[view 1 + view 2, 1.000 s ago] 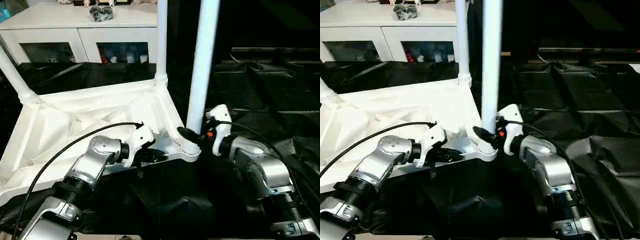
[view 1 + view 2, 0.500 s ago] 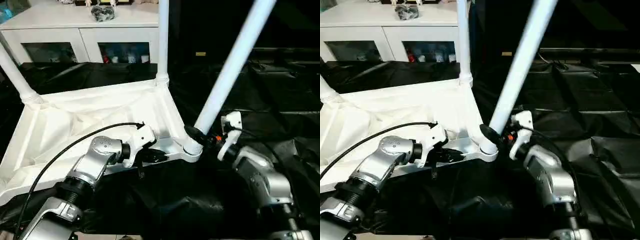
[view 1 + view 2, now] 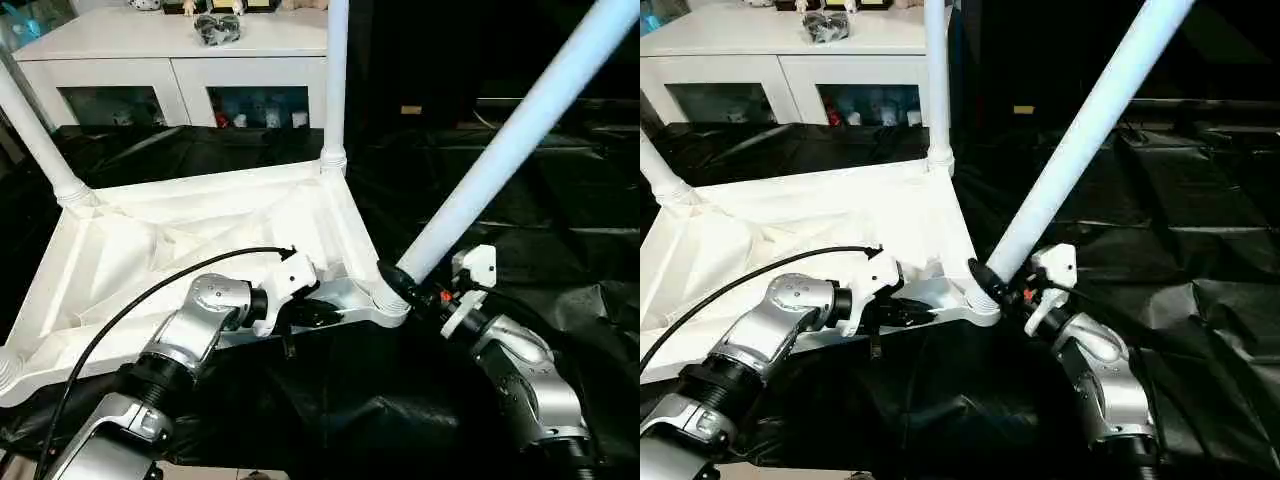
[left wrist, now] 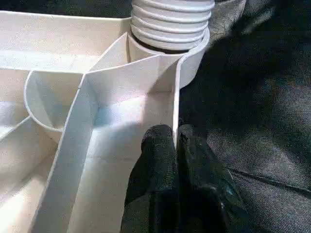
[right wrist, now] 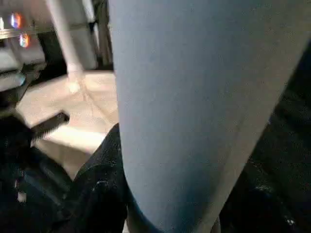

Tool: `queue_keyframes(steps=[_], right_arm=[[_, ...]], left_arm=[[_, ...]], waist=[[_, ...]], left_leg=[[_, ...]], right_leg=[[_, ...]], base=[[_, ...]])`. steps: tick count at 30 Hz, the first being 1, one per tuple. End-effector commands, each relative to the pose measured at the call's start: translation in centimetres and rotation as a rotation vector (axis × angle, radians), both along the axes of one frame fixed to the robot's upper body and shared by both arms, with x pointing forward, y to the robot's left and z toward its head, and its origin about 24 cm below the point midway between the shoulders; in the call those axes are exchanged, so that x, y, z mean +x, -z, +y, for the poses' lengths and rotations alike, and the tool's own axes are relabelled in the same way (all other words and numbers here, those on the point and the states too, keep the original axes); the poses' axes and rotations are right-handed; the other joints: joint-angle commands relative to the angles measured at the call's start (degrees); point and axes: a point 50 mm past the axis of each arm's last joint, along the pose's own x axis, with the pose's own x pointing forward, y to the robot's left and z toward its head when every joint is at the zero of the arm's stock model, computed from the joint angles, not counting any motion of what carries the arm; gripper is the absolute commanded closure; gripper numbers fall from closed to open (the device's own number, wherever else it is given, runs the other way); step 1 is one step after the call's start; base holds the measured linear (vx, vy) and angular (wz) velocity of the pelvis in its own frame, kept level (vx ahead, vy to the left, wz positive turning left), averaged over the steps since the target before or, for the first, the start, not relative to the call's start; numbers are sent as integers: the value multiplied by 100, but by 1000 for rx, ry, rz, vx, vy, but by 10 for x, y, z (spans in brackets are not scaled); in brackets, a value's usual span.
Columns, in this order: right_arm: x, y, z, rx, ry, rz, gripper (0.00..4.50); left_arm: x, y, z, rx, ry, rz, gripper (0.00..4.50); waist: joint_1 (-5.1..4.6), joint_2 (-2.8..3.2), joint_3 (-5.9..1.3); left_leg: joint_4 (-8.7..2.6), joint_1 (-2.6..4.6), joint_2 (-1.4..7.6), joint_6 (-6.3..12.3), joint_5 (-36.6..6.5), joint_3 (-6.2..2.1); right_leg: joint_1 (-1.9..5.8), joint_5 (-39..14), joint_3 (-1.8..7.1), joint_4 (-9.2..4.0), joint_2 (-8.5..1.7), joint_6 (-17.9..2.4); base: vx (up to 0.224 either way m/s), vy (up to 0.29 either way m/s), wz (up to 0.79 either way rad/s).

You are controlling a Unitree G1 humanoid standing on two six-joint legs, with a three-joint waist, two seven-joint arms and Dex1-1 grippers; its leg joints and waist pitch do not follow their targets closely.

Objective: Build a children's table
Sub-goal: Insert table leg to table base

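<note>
— How are the arms set?

— The left arm reaches forward and inward, its left gripper pinched tight on the near rim wall of the tabletop, which lies underside up on the black sheeting. The right arm comes in low from the right, forearm angled up, and the right gripper clasps the base of the leaning leg about half open (fingers on either side of the tube).

— And that leg?

— Its ribbed end sits at the near right corner socket, the tube tilting hard to the right.

— How many legs?

— Four: the leaning leg, the far-right leg upright in its socket, the far-left leg, and the near-left leg, just in view. One tabletop, and one white cabinet behind.
</note>
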Motion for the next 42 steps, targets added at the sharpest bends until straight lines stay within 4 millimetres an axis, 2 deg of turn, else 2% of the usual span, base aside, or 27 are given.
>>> queue_keyframes(steps=[1, 3, 4, 5, 6, 11, 12, 15, 16, 17, 18, 19, 20, 21, 22, 23, 24, 26, 29, 30, 32, 33, 34, 37, 38, 42], right_arm=[[-11, 26, 3, -97, -48, 129, 260], [-10, 24, 6, -100, -73, 131, 260], [-9, 24, 8, -107, -95, 139, 260], [-9, 24, 9, -107, -97, 140, 260], [-7, 24, 12, -124, -134, 149, 260], [2, 23, 19, -168, -187, 161, 260], [7, 22, 21, -192, -206, 156, 260], [14, 18, 25, -217, -244, 154, 260], [14, 17, 25, -219, -249, 155, 260], [16, 15, 27, -230, -286, 160, 260], [16, 14, 28, -240, -322, 169, 260], [15, 14, 28, -245, -343, 173, 260], [15, 14, 29, -249, -362, 177, 260], [14, 14, 29, -254, -384, 181, 260], [12, 14, 28, -258, -406, 187, 260], [10, 15, 27, -262, -422, 192, 260], [8, 16, 25, -267, -441, 196, 260], [5, 18, 23, -271, -458, 197, 260], [1, 20, 18, -265, -462, 204, 260], [1, 20, 17, -263, -461, 205, 260], [4, 15, 13, -223, -410, 195, 260], [5, 13, 12, -210, -395, 189, 260], [6, 10, 10, -196, -377, 180, 260], [9, 3, 8, -176, -347, 161, 260], [11, 1, 6, -170, -337, 156, 260], [16, -5, -1, -190, -294, 168, 260]], left_arm=[[4, 6, 12, 33, -79, 12, 450], [3, 6, 11, 34, -76, 13, 450], [2, 7, 11, 35, -69, 15, 450], [2, 7, 11, 35, -68, 15, 450], [1, 7, 10, 32, -57, 18, 450], [-2, 7, 10, 29, -18, 16, 450], [-2, 6, 9, 25, 2, 14, 450], [-3, 3, 8, 23, 32, 12, 450], [-3, 3, 8, 24, 36, 12, 450], [-4, 1, 8, 27, 53, 13, 450], [-4, 0, 8, 32, 66, 13, 450], [-4, -1, 8, 34, 73, 13, 450], [-4, -2, 8, 36, 79, 13, 450], [-4, -2, 8, 37, 83, 13, 450], [-5, -2, 8, 37, 89, 13, 450], [-5, -3, 8, 37, 95, 13, 450], [-6, -3, 9, 37, 101, 15, 450], [-6, -4, 9, 36, 108, 17, 450], [-7, -5, 11, 39, 114, 19, 450], [-7, -5, 12, 41, 114, 19, 450], [-6, -6, 14, 43, 111, 21, 450], [-6, -6, 15, 43, 109, 21, 450], [-6, -6, 15, 43, 109, 21, 450], [-7, -6, 15, 42, 110, 21, 450], [-8, -6, 15, 40, 111, 22, 450], [-10, -5, 13, 38, 126, 30, 450]], waist=[[-5, -131, -191], [-10, -124, -188], [-18, -148, -190], [-24, -144, -191], [-32, -160, -196], [-54, -150, -210], [-79, -154, -206], [-129, -168, -204], [-145, -181, -205], [-152, -233, -206], [-152, -202, -214], [-161, -233, -216], [-143, -210, -229], [-141, -212, -228], [-138, -266, -241], [-115, -239, -264], [-111, -238, -274], [-82, -257, -297], [-50, -237, -295], [-47, -236, -291], [-39, -203, -271], [-43, -216, -265], [-35, -202, -268], [-55, -208, -268], [-60, -188, -270], [-64, -184, -286]], left_leg=[[-496, 87, 293, 94, -1824, -104], [-510, 94, 297, 50, -1961, -113], [-519, 88, 298, 35, -1991, -124], [-526, 93, 301, 20, -2024, -126], [-527, 94, 303, 19, -2028, -124], [-522, 91, 292, 48, -1941, -115], [-538, 74, 294, 33, -1928, -119], [-531, 91, 298, 9, -2011, -116], [-536, 81, 298, 18, -2013, -122], [-537, 82, 307, 33, -1990, -115], [-539, 75, 308, 46, -1919, -124], [-535, 64, 308, 65, -1886, -120], [-523, 82, 313, 98, -1780, -110], [-515, 90, 311, 124, -1750, -96], [-503, 82, 319, 181, -1601, -91], [-484, 79, 319, 246, -1365, -89], [-472, 78, 320, 287, -1254, -85], [-417, 71, 308, 517, -849, -67], [-409, 80, 312, 632, -779, -68], [-416, 88, 316, 617, -840, -66], [-455, 108, 325, 450, -1192, -75], [-469, 114, 329, 403, -1280, -73], [-477, 121, 333, 318, -1376, -82], [-494, 123, 329, 200, -1475, -87], [-490, 122, 326, 179, -1460, -86], [-460, 110, 308, 246, -1222, -78]], right_leg=[[67, -1789, 219, -613, -331, -1023], [48, -1971, 230, -627, -340, -986], [55, -1999, 228, -623, -339, -965], [47, -1994, 228, -628, -336, -955], [48, -1941, 228, -628, -333, -961], [56, -1737, 215, -624, -337, -1052], [74, -1735, 206, -620, -332, -1050], [56, -1817, 210, -628, -337, -1092], [70, -1836, 206, -620, -336, -1103], [63, -1812, 207, -629, -332, -1100], [79, -1713, 206, -604, -335, -1129], [85, -1646, 200, -599, -327, -1143], [81, -1455, 205, -587, -328, -1183], [72, -1377, 210, -593, -329, -1203], [91, -1121, 211, -569, -325, -1259], [111, -734, 204, -526, -320, -1330], [120, -515, 198, -504, -315, -1371], [146, 244, 178, -438, -306, -1508], [154, 425, 166, -423, -311, -1587], [150, 351, 164, -434, -310, -1586], [142, -135, 172, -474, -314, -1555], [140, -247, 177, -493, -310, -1537], [142, -349, 184, -490, -315, -1515], [140, -385, 186, -497, -304, -1490], [141, -316, 187, -497, -302, -1500], [166, 76, 176, -463, -293, -1555]], base=[[0, 0, 0], [0, 0, 0], [0, 0, 0], [0, 0, 0], [0, 0, 0], [0, 0, 0], [0, 0, 0], [0, 0, 0], [0, 0, 0], [0, 0, 0], [0, 0, 0], [0, 0, 0], [0, 0, 0], [0, 0, 0], [0, 0, 0], [0, 0, 0], [0, 0, 0], [0, 0, 0], [0, 0, 0], [0, 0, 0], [0, 0, 0], [0, 0, 0], [0, 0, 0], [0, 0, 0], [0, 0, 0], [0, 0, 0]])
